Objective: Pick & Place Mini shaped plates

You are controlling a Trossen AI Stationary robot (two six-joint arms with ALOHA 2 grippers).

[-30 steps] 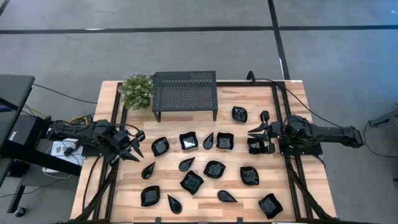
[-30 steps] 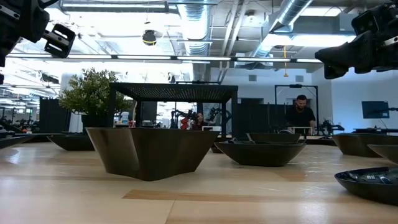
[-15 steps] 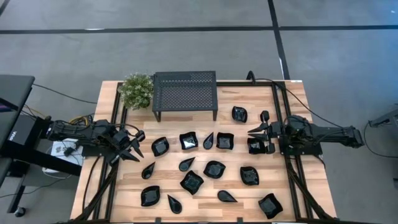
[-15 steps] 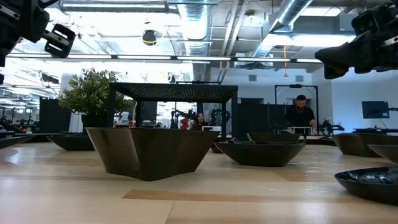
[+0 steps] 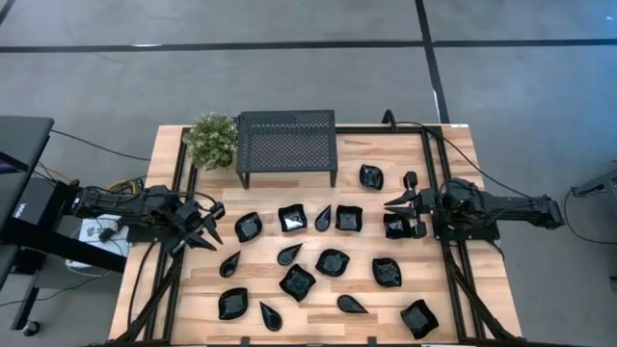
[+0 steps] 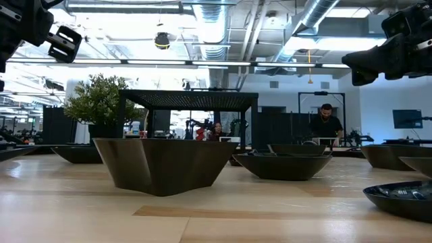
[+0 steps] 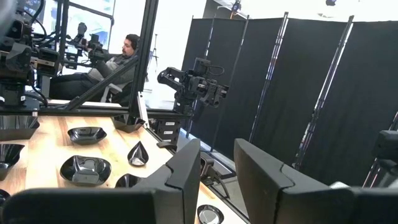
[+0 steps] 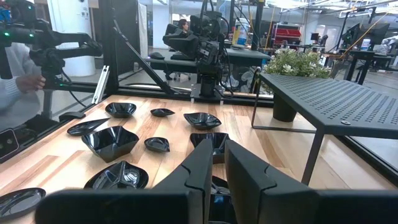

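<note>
Several glossy black mini plates lie flat across the wooden table, some squarish like one [image 5: 297, 281] near the middle, some teardrop shaped like one [image 5: 289, 254]. My left gripper [image 5: 214, 226] hovers open at the table's left side, next to a squarish plate [image 5: 248, 226]; in the left wrist view its fingers [image 7: 217, 165] hold nothing. My right gripper [image 5: 391, 218] hovers at the right side above a squarish plate [image 5: 395, 227], with a narrow gap between its fingers [image 8: 219, 158]. In the low view both arms are high above the table.
A black perforated metal rack [image 5: 286, 145] stands on its legs at the far edge, with a green potted plant [image 5: 212, 140] to its left. Black frame rails [image 5: 432, 173] run along both sides. People sit in the room beyond the table [image 6: 327, 123].
</note>
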